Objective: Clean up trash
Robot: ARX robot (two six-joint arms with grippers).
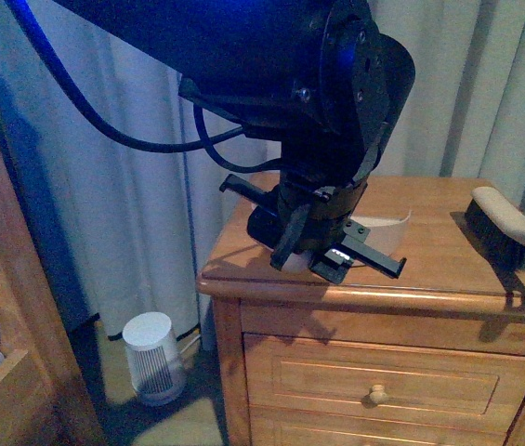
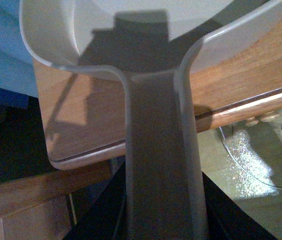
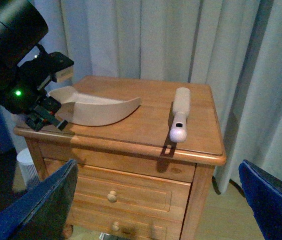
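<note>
While the left gripper [image 1: 329,245] is clamped on the dustpan [image 3: 98,111] handle, with the pan resting on the nightstand [image 3: 145,137], my read is that sweeping hasn't started — the brush [image 3: 179,114] lies untouched beside it. Right gripper [image 3: 155,195] is spread wide and empty. The trash isn't visible in any view — the arm blocks part of the tabletop, and what shows of the pan looks bare.
</note>
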